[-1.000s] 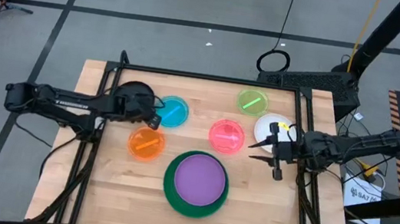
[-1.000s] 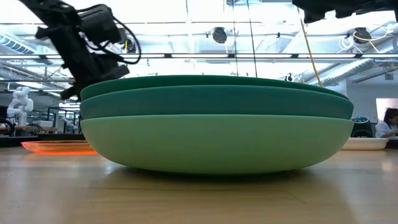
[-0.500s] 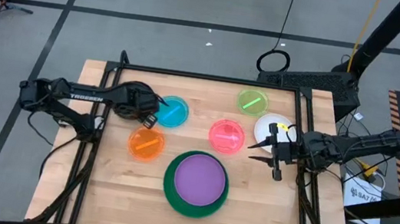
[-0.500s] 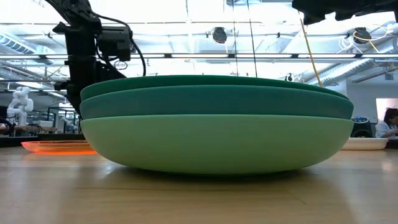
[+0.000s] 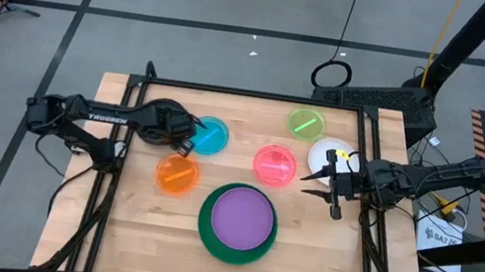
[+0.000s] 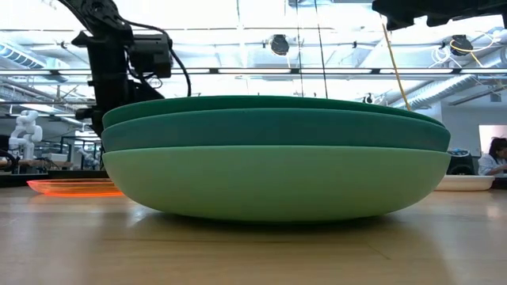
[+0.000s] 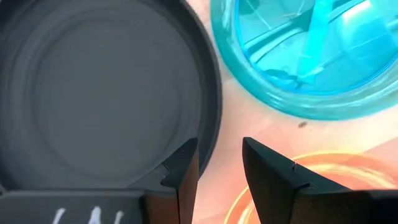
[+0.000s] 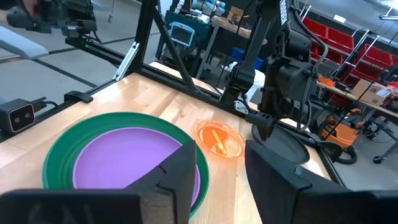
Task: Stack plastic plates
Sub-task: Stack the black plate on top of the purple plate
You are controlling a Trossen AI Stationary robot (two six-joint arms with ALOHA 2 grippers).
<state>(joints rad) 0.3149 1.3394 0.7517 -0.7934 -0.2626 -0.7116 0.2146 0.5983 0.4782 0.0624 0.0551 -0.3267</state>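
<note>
Now left gripper (image 7: 217, 165) beside black plate (image 7: 93, 93).

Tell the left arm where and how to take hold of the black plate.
Grip the black plate by its raised rim, on the edge nearest the blue plate, coming down from above. It lies flat, so only the rim offers a pinch. The left gripper hangs open there, one finger over the rim, one outside.

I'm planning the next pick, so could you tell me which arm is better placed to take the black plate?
The left arm. Its claw is right at the rim of the black plate, fingers open astride the edge. The right claw hovers across the table, beside the white plate.
</note>
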